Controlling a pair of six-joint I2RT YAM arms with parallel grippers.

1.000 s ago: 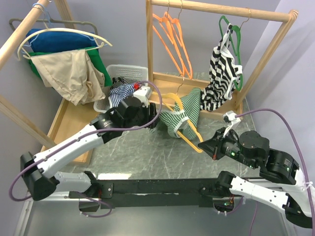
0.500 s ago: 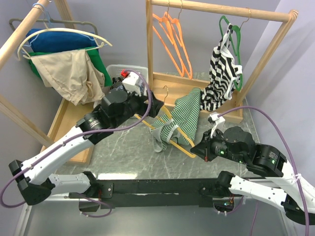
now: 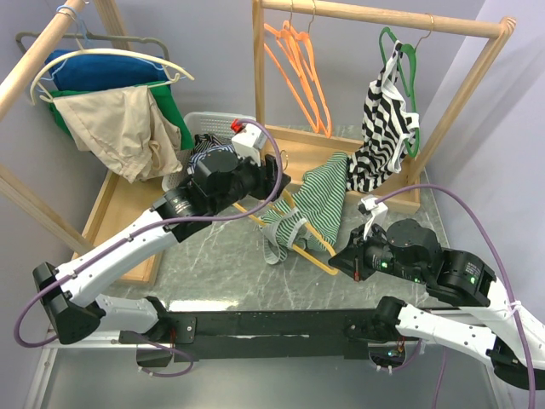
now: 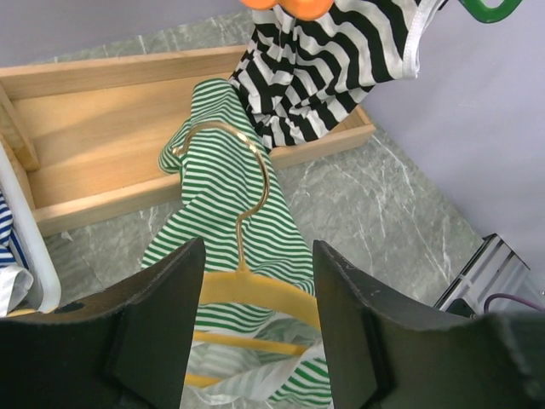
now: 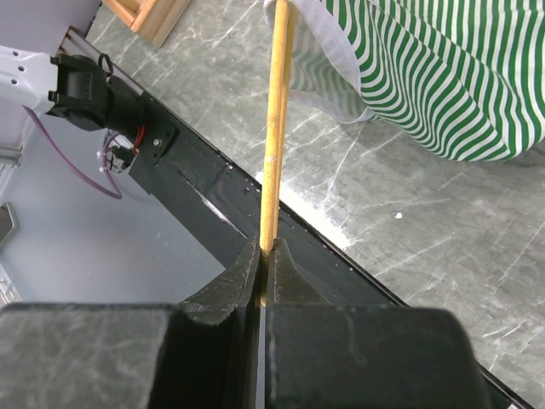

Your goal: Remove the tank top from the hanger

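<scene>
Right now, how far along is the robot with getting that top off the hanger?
Done: the yellow hanger is off the rail. In hand: the right gripper pinches its end; the left gripper straddles it, open. Left: the green-striped tank top still drapes over it.

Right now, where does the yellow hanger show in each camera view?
Top external: yellow hanger at centre, slanting down to the right.
Left wrist: bottom centre, running across the frame.
Right wrist: upright bar, at centre.
Shared landmark: green-striped tank top draped on it.
</scene>
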